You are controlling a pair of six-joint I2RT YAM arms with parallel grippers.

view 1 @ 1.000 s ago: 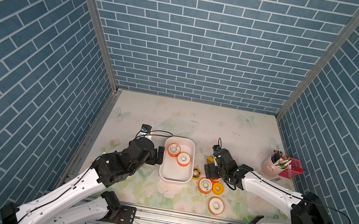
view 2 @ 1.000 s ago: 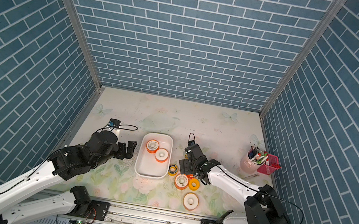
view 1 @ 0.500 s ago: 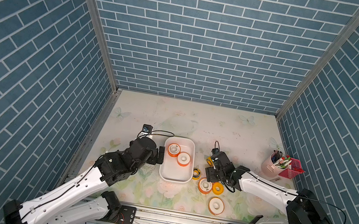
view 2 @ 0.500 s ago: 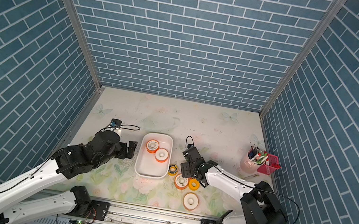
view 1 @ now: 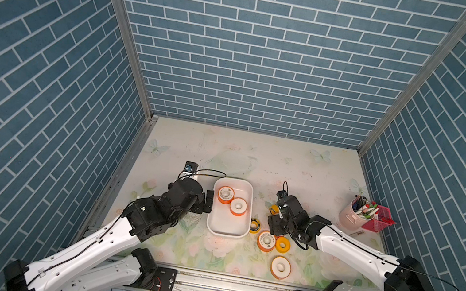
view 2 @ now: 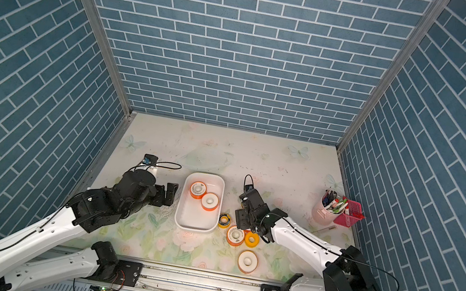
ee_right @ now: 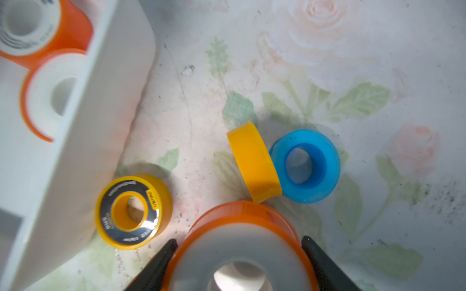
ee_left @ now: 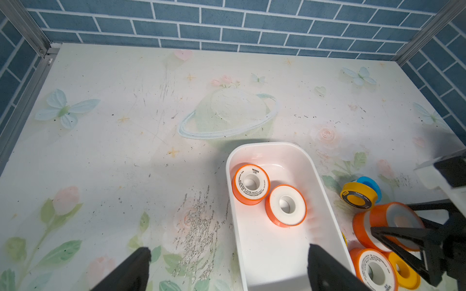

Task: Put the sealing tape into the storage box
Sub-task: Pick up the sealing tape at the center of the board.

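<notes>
**Right gripper closes on an orange roll beside the box**

Change over the last second: the right gripper (ee_right: 239, 240) has drawn its jaws in. The left arm and the loose rolls lie as before.

Room: blue brick-pattern walls (view 1: 256, 59) on three sides. The table (view 1: 224, 151) is pale, printed with flowers, butterflies and a ringed planet, and scuffed with dark specks. A pink pen cup (view 1: 348, 217) and a pink mesh basket (view 1: 382, 219) stand at the right edge, well apart from the work.

The storage box (view 1: 227, 226) sits mid-table. Two orange rolls (view 1: 224, 194) lie flat inside, touching, at its far end.

Right gripper: fingers press both sides of the held orange roll (ee_left: 373, 221), just right of the box. Cannot tell whether it is clear of the table.

Nearby:
- The yellow-black roll (ee_right: 133, 211) lies flat by the box wall.
- The yellow roll (ee_right: 253, 162) stands on edge against the blue roll (ee_right: 305, 166).
- A loose orange roll (view 1: 266, 240) touches a small yellow one (view 1: 283, 243).
- Another orange roll (view 1: 280, 267) lies nearer the rail.

Left gripper (ee_left: 228, 248): jaws spread wide at the box's left wall, one finger over the rim.
</notes>
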